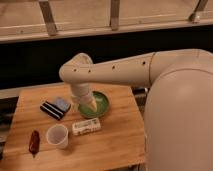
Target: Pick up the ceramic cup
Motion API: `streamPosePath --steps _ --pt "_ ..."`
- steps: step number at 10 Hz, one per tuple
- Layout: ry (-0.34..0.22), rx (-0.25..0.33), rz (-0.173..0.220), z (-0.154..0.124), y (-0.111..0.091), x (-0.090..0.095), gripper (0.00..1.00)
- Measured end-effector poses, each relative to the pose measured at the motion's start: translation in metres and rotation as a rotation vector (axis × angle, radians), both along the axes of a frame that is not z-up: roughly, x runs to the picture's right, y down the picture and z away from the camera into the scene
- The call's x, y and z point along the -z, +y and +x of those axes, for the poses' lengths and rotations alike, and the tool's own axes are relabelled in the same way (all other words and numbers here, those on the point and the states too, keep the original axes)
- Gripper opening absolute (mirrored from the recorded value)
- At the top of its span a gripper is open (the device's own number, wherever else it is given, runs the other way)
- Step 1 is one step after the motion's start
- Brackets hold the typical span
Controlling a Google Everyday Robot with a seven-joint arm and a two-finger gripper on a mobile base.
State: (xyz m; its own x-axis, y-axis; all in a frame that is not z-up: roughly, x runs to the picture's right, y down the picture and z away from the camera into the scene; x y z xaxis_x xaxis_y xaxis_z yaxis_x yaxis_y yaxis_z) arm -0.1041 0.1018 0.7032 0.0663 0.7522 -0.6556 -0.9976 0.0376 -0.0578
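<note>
End effector (91,106) hung well above the green bowl (103,100), pointing down off the bent arm (115,70), so it was parked at the bowl, not at the target. Apart or together: couldn't tell from this angle. Ceramic cup (57,136) stood upright on the worktop (117,142), toward the near-left corner in the view, well apart from the end effector, nothing gripping it. White box (86,126) lay just beside the cup, between cup and bowl. My read: a straight low move from the bowl would cross the box, so it needs to stay high first, then drop over the rim. The cup's mouth faced up, so a top-down pinch on the wall looks like the sensible grasp. Dark striped packet (49,110) and a grey-blue one (63,103) sat behind the cup, and a reddish item (34,142) lay beside it near the worktop edge. All were close enough to clip on a sloppy descent. Judged stage: approach, no grasp yet.
</note>
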Motion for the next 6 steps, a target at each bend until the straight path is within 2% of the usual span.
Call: streamPosePath --steps 2,3,4,6 --pt "-0.002 0.002 0.005 0.0 -0.001 0.0 0.65" --pt "-0.015 0.025 0.014 -0.006 -0.004 0.004 0.65" --pt "-0.036 0.051 0.026 -0.018 -0.006 0.011 0.65" --pt "-0.101 0.134 0.061 -0.061 -0.007 0.033 0.65"
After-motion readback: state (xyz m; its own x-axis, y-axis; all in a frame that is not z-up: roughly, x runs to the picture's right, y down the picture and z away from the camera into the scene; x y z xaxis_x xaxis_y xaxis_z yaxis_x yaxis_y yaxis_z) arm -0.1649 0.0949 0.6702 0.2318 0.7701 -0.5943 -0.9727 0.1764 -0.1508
